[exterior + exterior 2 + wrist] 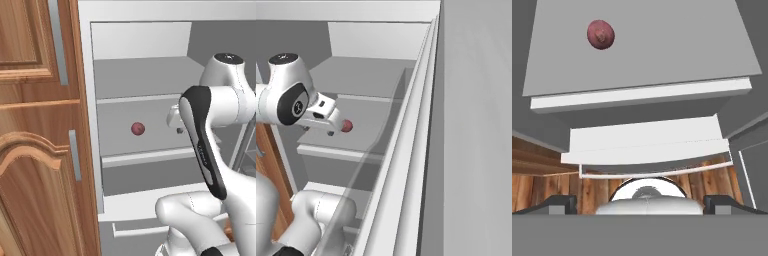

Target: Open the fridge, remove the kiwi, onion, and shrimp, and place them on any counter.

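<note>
The gripper (640,204) hangs inside the open fridge (142,75) with its jaws spread wide apart and nothing between them. Directly below it sits the white bottom drawer (647,142). Farther off, on the grey shelf (662,55) ahead of the fingers, rests the onion (601,34) — off to one side, well apart from the tips.
</note>
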